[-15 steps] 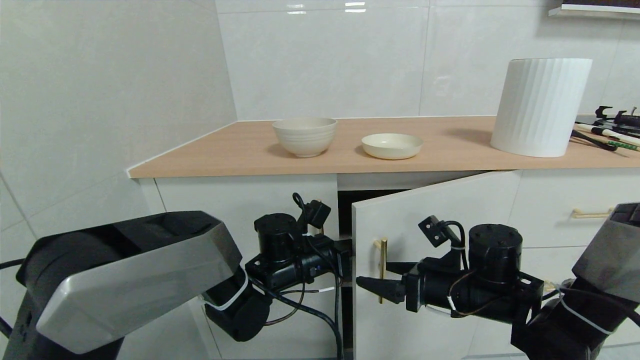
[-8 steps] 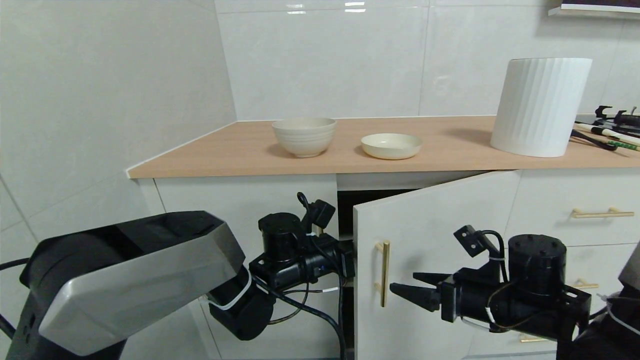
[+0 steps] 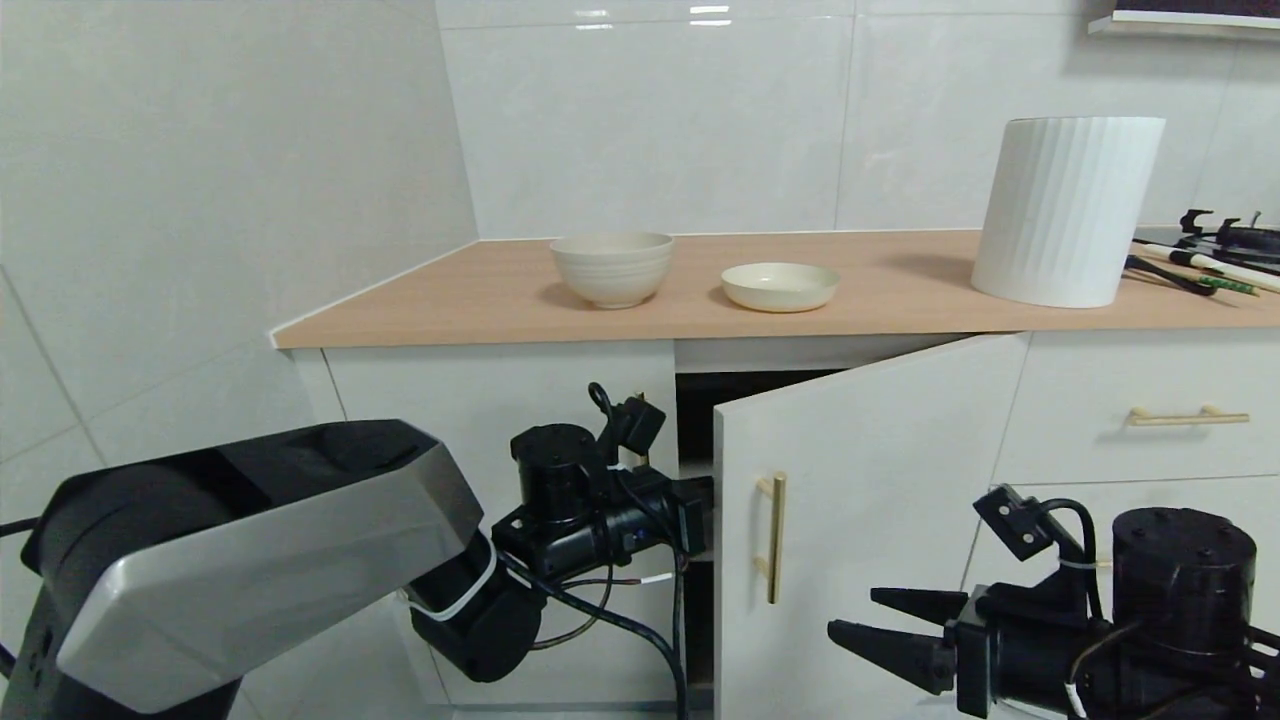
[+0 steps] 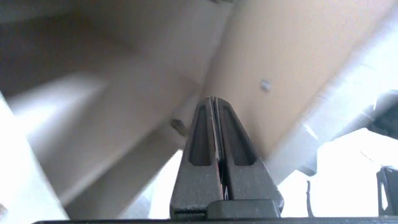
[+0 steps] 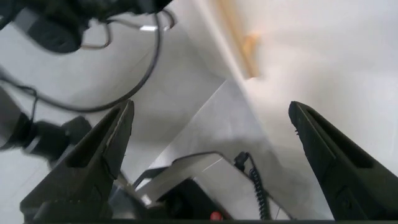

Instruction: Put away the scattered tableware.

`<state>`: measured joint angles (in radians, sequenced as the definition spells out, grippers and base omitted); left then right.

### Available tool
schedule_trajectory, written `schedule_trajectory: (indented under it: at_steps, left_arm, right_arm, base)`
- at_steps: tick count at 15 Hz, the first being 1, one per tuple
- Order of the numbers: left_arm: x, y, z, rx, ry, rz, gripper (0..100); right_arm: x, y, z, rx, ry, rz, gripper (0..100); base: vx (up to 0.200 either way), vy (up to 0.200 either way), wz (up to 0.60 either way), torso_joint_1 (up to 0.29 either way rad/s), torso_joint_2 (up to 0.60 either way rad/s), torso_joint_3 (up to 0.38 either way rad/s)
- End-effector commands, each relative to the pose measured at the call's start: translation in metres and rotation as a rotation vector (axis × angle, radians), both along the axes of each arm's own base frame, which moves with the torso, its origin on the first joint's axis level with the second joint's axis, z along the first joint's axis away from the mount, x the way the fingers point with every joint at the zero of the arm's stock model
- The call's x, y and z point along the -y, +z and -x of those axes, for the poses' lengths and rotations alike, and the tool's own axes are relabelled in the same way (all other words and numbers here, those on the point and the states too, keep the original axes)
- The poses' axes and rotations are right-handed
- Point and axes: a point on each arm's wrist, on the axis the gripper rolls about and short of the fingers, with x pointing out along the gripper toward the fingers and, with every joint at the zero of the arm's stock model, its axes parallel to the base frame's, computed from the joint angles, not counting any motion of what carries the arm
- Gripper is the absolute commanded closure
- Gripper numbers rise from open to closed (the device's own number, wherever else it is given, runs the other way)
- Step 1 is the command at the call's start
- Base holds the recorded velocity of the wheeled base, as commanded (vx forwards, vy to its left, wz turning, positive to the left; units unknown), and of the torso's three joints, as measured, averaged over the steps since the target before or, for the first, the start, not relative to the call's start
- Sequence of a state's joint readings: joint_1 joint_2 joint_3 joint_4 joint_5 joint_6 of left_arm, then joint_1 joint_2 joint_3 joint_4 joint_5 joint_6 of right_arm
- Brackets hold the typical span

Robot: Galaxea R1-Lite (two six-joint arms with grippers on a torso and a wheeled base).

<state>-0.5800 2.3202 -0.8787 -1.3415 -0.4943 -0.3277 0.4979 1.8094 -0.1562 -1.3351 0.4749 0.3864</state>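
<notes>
Head view: the right gripper (image 3: 880,625), fingers apart, has backed off the slim brass handle (image 3: 775,538) to lower right, leaving the smooth white cabinet door (image 3: 850,480) ajar, so storage is likely ready for the ribbed cream bowl (image 3: 611,268) and shallow round dish (image 3: 779,286) at centre on the wood-grain countertop (image 3: 900,290). Left wrist view: the left gripper (image 4: 212,102), fingers pressed together, faces pale cabinet panels (image 4: 298,56). Right wrist view: the right gripper's dark tapered fingers stand wide apart.

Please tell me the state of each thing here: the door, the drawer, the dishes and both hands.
Cabinet door, partly open.
Drawer, closed.
Bowl, upright on the counter.
Small dish, upright, empty.
Left hand, shut, holding nothing.
Right hand, open, holding nothing.
</notes>
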Motion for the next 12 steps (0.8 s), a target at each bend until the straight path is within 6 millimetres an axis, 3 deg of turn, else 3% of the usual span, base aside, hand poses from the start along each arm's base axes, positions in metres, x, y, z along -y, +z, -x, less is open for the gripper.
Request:
schedule_trajectory:
  at_steps: [1,2,7,12]
  left_arm:
    - [0.003,0.002,0.003,0.003,-0.012,0.003,100]
    - [0.004,0.001,0.003,0.002,-0.013,0.002,100]
    - [0.017,0.004,-0.016,-0.025,-0.013,-0.016,100]
    - [0.022,0.010,-0.014,-0.041,-0.025,-0.025,100]
  right_arm:
    - [0.002,0.003,0.006,0.006,0.004,-0.003,0]
    - [0.002,0.003,0.006,0.008,0.005,-0.003,0]
    - [0.000,0.000,0.007,0.016,0.024,0.018,0]
    - [-0.004,-0.001,0.015,0.007,0.056,0.025,0]
  base:
    - [-0.200,0.000,0.00,0.002,0.00,0.002]
    - [-0.200,0.000,0.00,-0.007,0.00,0.007]
    - [0.000,0.000,0.00,0.000,0.00,0.000]
    - [0.000,0.000,0.00,0.000,0.00,0.000]
